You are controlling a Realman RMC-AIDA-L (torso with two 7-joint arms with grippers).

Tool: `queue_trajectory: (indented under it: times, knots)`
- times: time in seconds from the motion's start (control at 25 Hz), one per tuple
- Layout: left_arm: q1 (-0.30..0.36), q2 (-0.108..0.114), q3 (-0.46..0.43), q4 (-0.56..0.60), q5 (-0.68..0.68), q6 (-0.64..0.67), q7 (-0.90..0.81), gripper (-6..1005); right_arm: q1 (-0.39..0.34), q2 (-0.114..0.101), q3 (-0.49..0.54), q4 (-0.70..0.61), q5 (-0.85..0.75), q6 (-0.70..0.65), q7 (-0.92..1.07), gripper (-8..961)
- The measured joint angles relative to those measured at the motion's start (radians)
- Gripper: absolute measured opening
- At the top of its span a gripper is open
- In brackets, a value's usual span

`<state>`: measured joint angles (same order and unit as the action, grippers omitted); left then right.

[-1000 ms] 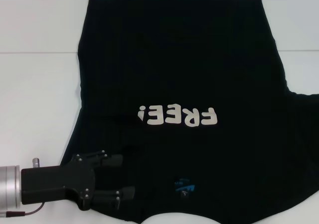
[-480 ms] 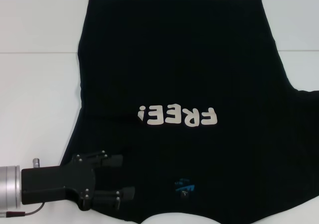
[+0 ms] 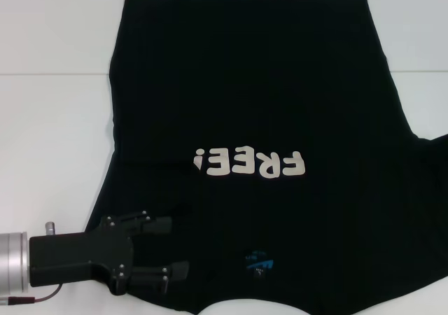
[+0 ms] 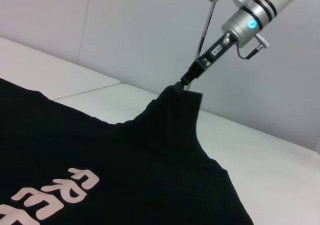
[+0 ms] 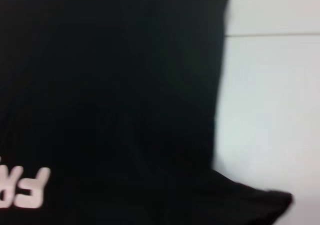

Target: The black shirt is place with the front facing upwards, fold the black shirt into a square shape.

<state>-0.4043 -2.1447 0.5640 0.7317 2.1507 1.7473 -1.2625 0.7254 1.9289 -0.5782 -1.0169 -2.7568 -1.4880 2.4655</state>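
head view shows the large black short-sleeved cotton shirt (image 3: 252, 112) spread front-up over the white table (image 3: 49, 126), its cream block letters "free!" (image 3: 250, 164) reading upside down from the robot's side and a small blue neck label (image 3: 259, 262) lying nearer the robot than those letters. the left gripper (image 3: 171, 248), a black two-fingered claw on a silver wrist, lies low over the shirt's near left shoulder, to the left of the label; its jaws stand apart with dark cloth between and beneath them, and i cannot say whether they pinch any of it. from the left wrist view, the right gripper (image 4: 187, 81) on its slim silver arm has its tips closed on the shirt's far sleeve, which is drawn up off the table into a peak. the right wrist view shows black fabric with part of the cream letters and its edge against the pale tabletop.
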Motion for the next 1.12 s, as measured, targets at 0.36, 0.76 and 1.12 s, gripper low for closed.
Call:
queue_trajectory:
  times: [0.36, 0.76, 1.12]
  knots:
    - [-0.001, 0.002, -0.002, 0.0, 0.0, 0.0, 0.001, 875, 0.071, 0.036, -0.03, 0.061, 0.004, 0.018, 0.001, 12]
    - [-0.002, 0.002, 0.002, 0.0, 0.0, 0.0, 0.001, 874, 0.103, 0.049, -0.031, 0.114, 0.007, 0.022, 0.003, 11]
    - [-0.002, 0.002, 0.002, 0.0, 0.0, -0.001, 0.002, 874, 0.128, 0.05, -0.036, 0.175, 0.006, 0.047, 0.003, 12]
